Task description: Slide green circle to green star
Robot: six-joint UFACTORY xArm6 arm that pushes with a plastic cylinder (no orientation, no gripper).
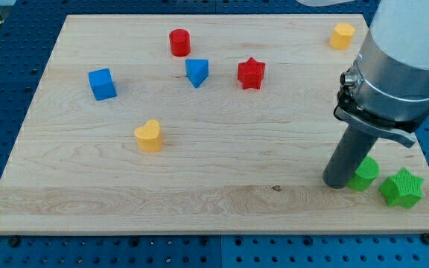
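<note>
Wooden board (199, 171) laid on a blue perforated surface (6, 89); lower corners of the board near the view's bottom edge.

Arm (404, 52) entering from the view's top right, upper part cut off by the frame. No gripper fitted, so nothing to spread, press together or pinch: only a straight dark rod below a clamp ring. My tip (337, 182) set down on the board at the view's lower right.

Green circle (364, 173) immediately at the view's right of my tip, apparently touching the rod. Left portion of the circle hidden behind the rod; round outline only partly readable. Green star (402, 187) just beside the circle, toward the view's right and slightly lower, close to the board's right edge. Contact between circle and star not determinable; gap, if any, very narrow.

Remaining blocks, all well apart from my tip:
- Yellow block (342, 35), near the board's top right corner, close to the arm body; shape hard to make out, possibly hexagonal.
- Red star (251, 73), upper centre.
- Blue triangle (196, 72), at the view's left of the red star.
- Red cylinder (179, 42), above the blue triangle.
- Blue cube (102, 84), upper left.
- Yellow heart (148, 136), left of centre.
</note>
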